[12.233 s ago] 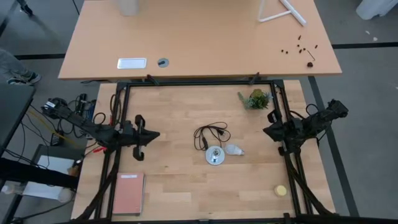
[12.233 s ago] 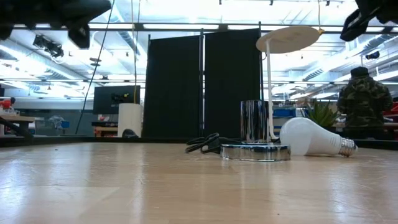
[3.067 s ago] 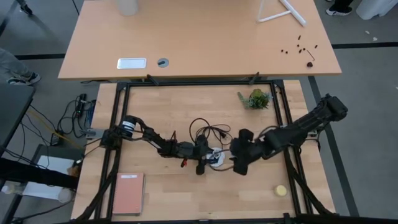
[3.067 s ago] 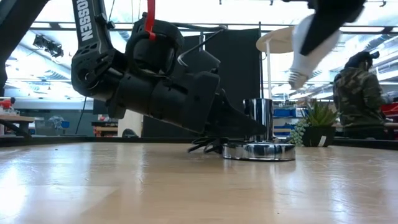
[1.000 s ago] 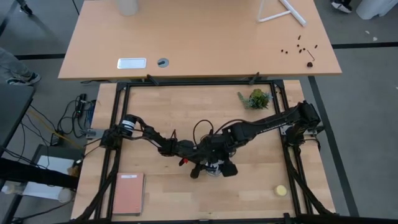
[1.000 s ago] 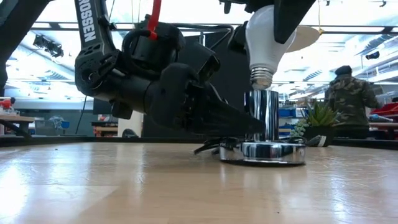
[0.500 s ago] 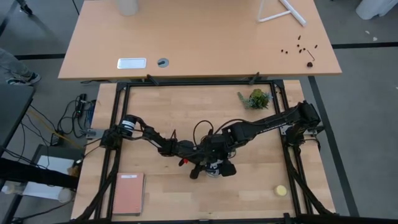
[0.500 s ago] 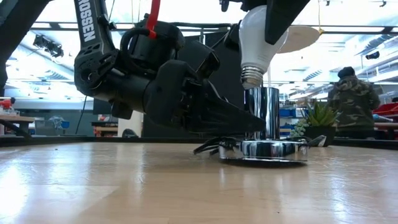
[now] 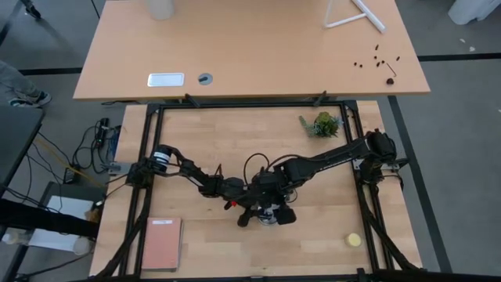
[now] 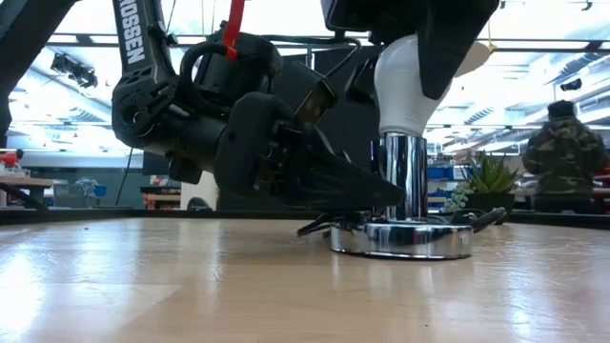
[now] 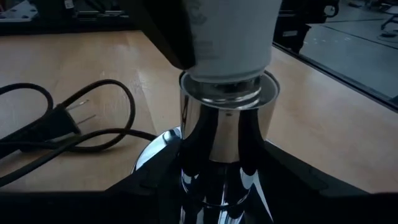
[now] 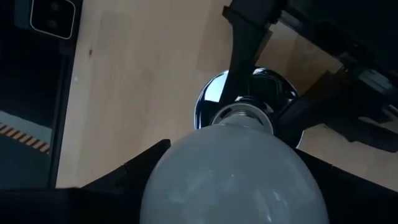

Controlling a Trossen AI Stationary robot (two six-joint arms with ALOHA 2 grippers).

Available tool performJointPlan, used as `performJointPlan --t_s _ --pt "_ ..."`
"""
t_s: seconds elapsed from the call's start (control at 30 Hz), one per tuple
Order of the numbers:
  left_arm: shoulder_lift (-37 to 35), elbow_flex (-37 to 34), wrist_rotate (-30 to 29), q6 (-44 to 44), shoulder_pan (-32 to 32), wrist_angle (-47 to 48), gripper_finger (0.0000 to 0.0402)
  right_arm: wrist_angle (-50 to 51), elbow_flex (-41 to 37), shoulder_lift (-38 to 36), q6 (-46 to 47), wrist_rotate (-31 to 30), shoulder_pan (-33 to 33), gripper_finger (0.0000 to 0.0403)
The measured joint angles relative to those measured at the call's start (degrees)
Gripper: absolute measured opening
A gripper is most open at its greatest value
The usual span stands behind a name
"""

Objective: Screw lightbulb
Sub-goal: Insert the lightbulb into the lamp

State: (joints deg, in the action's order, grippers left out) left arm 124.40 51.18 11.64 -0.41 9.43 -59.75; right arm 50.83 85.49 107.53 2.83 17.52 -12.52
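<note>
1. Left gripper low on the table, fingers set either side of the chrome socket stem, clamped on it; arm housing reads "OSSEN", first letters cut off
2. Black cord with plug lies on the wood just beside the socket base
3. Lightbulb white, matte, pear-shaped, upright, neck down, its screw end seated in the socket mouth; faint grey print on the neck, unreadable
4. Right gripper above, closed around the bulb's wide end

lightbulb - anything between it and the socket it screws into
Nothing visible. The lightbulb, held by the right gripper, sits with its screw end already at the mouth of the chrome socket, which the left gripper steadies.
</note>
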Motion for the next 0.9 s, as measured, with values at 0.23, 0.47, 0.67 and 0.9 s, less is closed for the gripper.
performJointPlan --t_s 0.23,0.47,0.67,0.9 --pt "0.0 0.0 -0.64 -0.74 -0.04 -0.32 0.019 -1.64 -0.02 0.08 0.52 -2.62 -0.22 0.0271" --pt "0.0 0.0 -1.64 -1.31 -0.04 -0.39 0.019 -3.36 0.0 0.86 0.25 -4.36 -0.62 0.027" --pt "0.0 0.0 -1.86 -1.46 -0.11 -0.5 0.019 -2.61 -0.03 0.64 0.32 -5.37 -1.36 0.0265" --pt "0.0 0.0 -2.02 -1.34 -0.09 -0.39 0.019 -1.74 0.07 0.79 5.13 -7.19 -1.18 0.0268"
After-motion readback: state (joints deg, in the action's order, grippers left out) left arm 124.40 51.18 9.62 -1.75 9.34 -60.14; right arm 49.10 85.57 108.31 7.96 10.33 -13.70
